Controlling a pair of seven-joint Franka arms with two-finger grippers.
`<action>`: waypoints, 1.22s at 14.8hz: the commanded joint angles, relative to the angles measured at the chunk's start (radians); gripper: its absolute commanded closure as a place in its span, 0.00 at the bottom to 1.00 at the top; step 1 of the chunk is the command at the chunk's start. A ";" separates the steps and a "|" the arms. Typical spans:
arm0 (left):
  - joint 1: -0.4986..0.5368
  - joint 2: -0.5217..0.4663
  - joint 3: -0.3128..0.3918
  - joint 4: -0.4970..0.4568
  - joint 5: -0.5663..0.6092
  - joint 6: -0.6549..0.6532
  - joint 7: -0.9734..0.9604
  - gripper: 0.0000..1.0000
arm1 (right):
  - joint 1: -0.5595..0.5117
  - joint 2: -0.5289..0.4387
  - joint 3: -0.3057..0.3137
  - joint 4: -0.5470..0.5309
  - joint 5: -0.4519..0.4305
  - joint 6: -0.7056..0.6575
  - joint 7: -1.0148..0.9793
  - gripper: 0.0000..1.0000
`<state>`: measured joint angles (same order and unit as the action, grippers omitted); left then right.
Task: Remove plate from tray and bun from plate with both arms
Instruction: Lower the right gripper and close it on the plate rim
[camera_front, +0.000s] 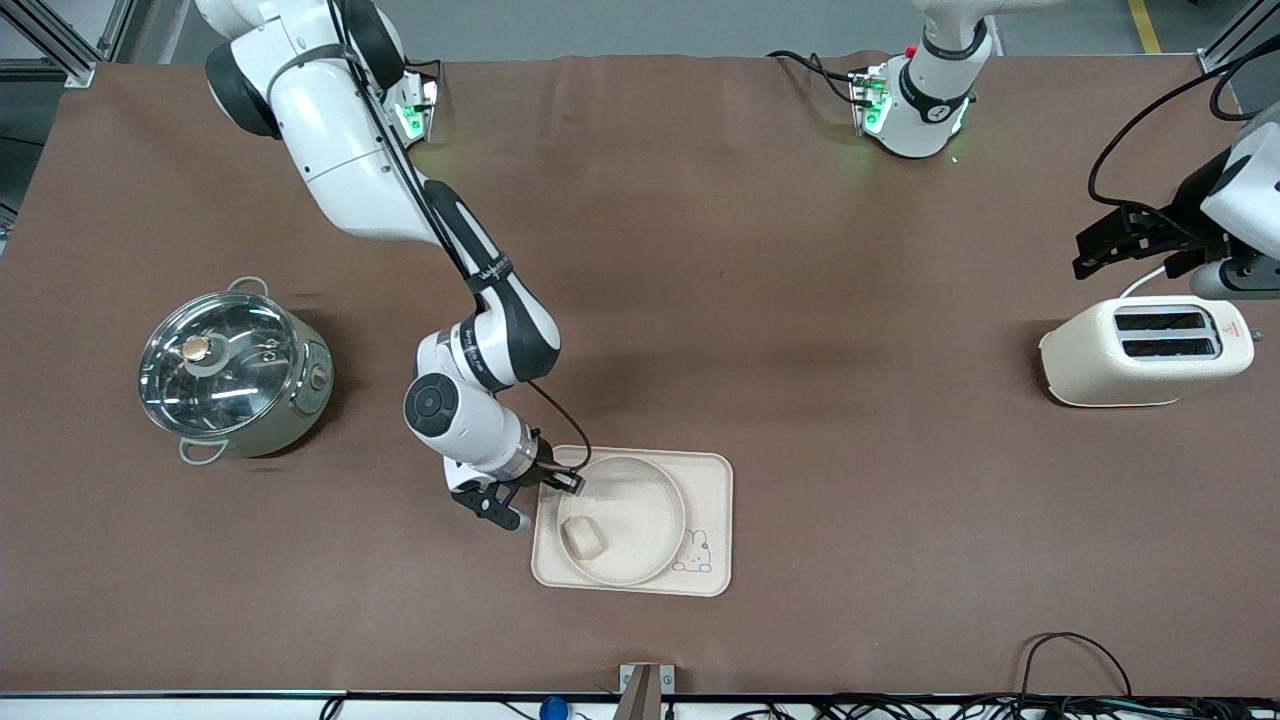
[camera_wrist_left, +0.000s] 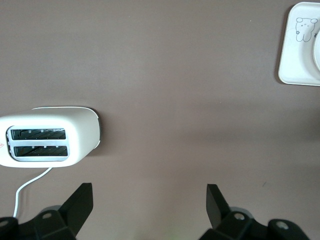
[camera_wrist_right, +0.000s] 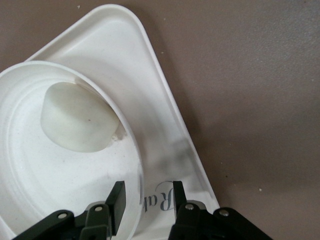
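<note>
Plate (camera_front: 632, 520), round cream shallow dish: right gripper (camera_wrist_right: 146, 200) fingers straddle its rim, closing to lift; left gripper (camera_wrist_left: 150, 205) waits wide open, empty, by the toaster (camera_wrist_left: 47, 137)

1. Dark script letters "Ra", the rest hidden, on the tray (camera_wrist_right: 165, 150) floor just beside the right gripper (camera_wrist_right: 146, 196) fingertips.
2. Small red warning triangle on the toaster (camera_front: 1145, 352) top, beside its slots; its wording is unreadable.

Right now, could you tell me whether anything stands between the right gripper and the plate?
Nothing visible does: the right gripper already straddles the rim of the plate on the tray, one finger inside, one outside. The bun lies clear.
</note>
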<state>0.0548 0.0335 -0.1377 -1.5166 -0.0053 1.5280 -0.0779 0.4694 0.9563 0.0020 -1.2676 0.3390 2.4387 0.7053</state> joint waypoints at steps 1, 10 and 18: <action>0.002 -0.001 0.000 0.013 -0.009 -0.016 0.006 0.00 | 0.009 0.022 -0.008 0.025 0.014 0.017 0.016 0.63; 0.000 0.006 -0.002 0.012 -0.013 -0.014 0.001 0.00 | 0.020 0.044 -0.007 0.056 0.015 0.019 0.017 0.80; -0.001 0.026 0.000 0.013 -0.015 -0.008 -0.005 0.00 | 0.018 0.042 -0.005 0.057 0.017 0.019 0.011 0.99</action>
<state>0.0536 0.0508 -0.1381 -1.5182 -0.0053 1.5268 -0.0786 0.4812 0.9819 0.0020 -1.2359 0.3391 2.4559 0.7096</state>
